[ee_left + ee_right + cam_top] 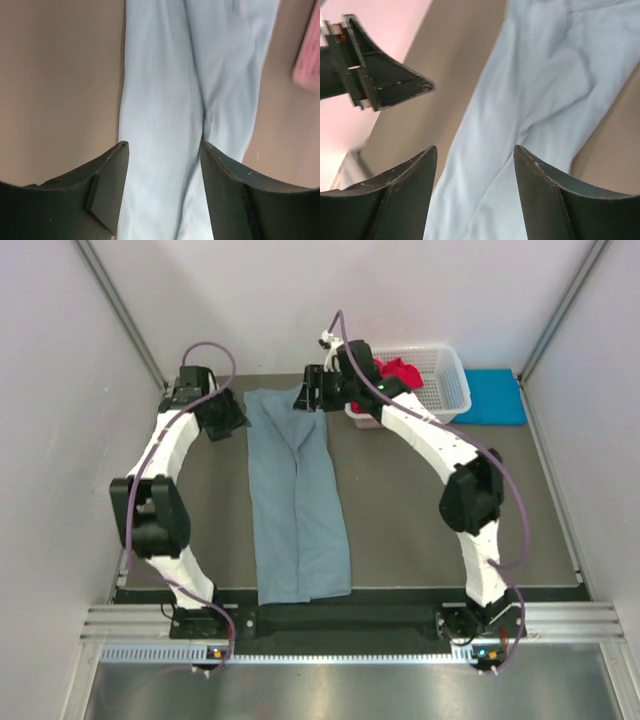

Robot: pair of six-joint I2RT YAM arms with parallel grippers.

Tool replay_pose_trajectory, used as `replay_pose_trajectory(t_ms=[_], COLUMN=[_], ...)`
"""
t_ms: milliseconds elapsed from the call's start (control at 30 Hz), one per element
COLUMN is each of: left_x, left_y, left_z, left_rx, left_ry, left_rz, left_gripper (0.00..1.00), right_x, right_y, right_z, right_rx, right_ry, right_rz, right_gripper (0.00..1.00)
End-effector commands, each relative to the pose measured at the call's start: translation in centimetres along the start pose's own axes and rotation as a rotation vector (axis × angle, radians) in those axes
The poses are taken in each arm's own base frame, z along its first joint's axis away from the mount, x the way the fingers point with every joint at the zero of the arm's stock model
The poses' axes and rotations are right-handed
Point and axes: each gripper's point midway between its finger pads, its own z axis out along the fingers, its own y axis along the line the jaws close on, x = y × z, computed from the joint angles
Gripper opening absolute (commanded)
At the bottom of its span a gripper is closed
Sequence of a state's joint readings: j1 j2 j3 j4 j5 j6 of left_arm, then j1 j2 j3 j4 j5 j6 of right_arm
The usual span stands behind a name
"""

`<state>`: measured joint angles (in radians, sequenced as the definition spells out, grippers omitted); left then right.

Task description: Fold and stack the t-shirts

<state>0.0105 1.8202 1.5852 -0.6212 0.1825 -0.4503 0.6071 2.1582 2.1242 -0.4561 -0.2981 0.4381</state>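
Observation:
A dusty grey-blue t-shirt (297, 505) lies on the table as a long narrow strip, running from the far side to the front edge. My left gripper (238, 420) hovers at the strip's far left corner, and my right gripper (308, 395) at its far right corner. Both stand open. In the left wrist view the cloth (165, 75) lies flat under my left gripper (165, 145), with nothing pinched. The right wrist view shows the same cloth (545, 85) under my open right gripper (475, 150). A red t-shirt (400, 370) sits in the basket. A turquoise t-shirt (492, 396) lies folded at the far right.
The white lattice basket (445, 380) stands at the back, right of my right arm. A bit of pink cloth (307, 65) shows at the right edge of the left wrist view. The enclosure's walls close in on both sides.

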Motion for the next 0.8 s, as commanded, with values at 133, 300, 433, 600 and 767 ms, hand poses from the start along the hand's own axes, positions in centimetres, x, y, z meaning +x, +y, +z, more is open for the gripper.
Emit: replay_pose_trajectory(t_ms=[133, 300, 433, 600, 767], left_x=[12.2, 18.6, 22.9, 25.8, 27.0], left_y=[2.6, 3.3, 3.9, 4.6, 5.1], left_z=[-8.4, -12.9, -13.7, -13.9, -14.0], left_rx=[-0.029, 0.018, 0.052, 0.048, 0.024], left_ry=[0.137, 0.178, 0.220, 0.276, 0.318], left_rz=[-0.025, -0.109, -0.224, -0.279, -0.302], left_gripper=[0.64, 0.61, 0.60, 0.59, 0.58], right_x=[12.2, 20.7, 25.4, 32.1, 34.6], right_y=[3.6, 3.7, 4.7, 2.9, 3.9], right_z=[-9.5, -14.9, -17.9, -19.1, -18.5], right_rx=[-0.029, -0.072, -0.154, -0.136, -0.195], right_ry=[0.272, 0.349, 0.356, 0.421, 0.437], right_rz=[-0.056, 0.034, 0.128, 0.265, 0.343], right_gripper=[0.66, 0.66, 0.63, 0.56, 0.57])
